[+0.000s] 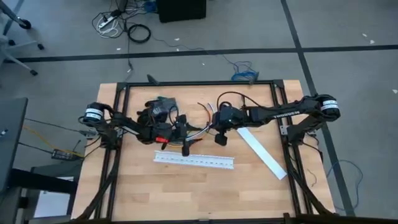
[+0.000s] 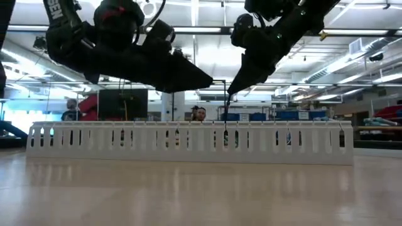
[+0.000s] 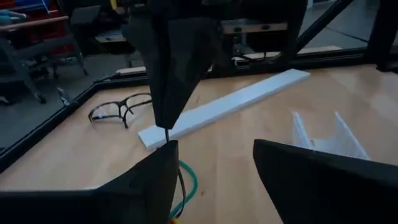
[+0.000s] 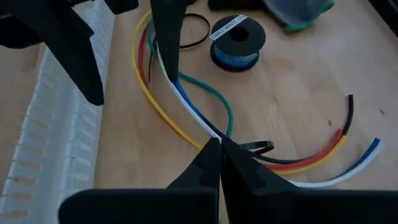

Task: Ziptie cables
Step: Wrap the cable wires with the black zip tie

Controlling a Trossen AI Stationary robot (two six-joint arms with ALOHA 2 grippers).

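Just beyond the white slotted channel (image 1: 195, 160), the cables (image 4: 186, 109) are lying curved on the table; right gripper (image 4: 217, 144) is pinching a black zip tie with closed fingers, left gripper (image 3: 214, 163) is hovering open alongside

Cables (image 1: 198, 127) between both arms, behind slotted channel (image 1: 194, 160); flat strip (image 1: 261, 153) right.

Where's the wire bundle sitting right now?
In the high view the cables lie near the table's middle, between the left gripper and the right gripper, just behind the white slotted channel. The right wrist view shows them fanned on the wood.
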